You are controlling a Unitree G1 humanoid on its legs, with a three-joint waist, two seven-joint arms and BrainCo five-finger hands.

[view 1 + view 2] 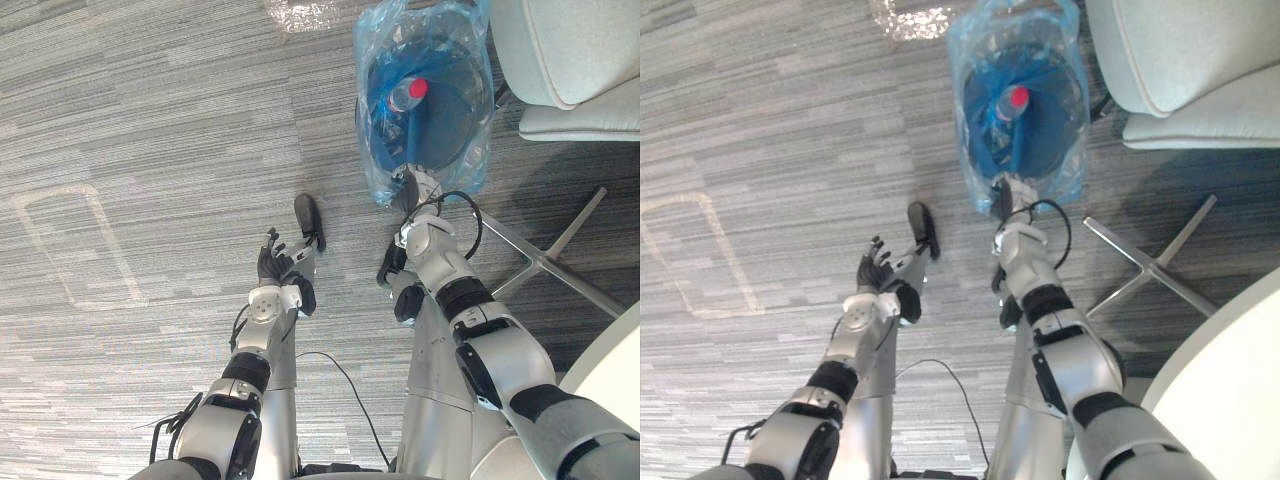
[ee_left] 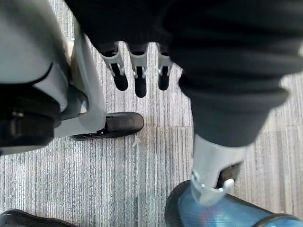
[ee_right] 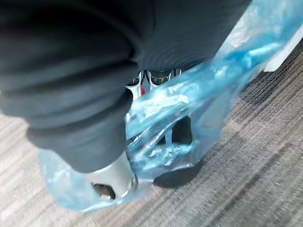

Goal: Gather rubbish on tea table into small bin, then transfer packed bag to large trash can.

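- The left robot hand (image 1: 283,262) hangs low over the carpet (image 1: 150,130), close in front of the robot. It is spread and relaxed, with its fingers (image 2: 137,80) straight and nothing in it.
- The right arm reaches further forward. The right robot hand (image 1: 412,190) sits at the near edge of the blue bag (image 1: 478,120) and is buried in the film, so I cannot tell whether it grips the bag.
- The bag lines the small bin (image 1: 455,112), which stands on the carpet just past that hand. A bottle (image 1: 408,93) with a red cap lies inside.
- To the robot's left the carpet is wide open. To its right, chrome chair legs (image 1: 545,262) splay near the bin, and the white desk (image 1: 615,350) rim curves in close by the right arm.
- A pale grey chair (image 1: 560,50) stands just beside the bin on its far right.
- Farthest off, a crumpled piece of clear plastic (image 1: 300,12) lies on the grey striped carpet.
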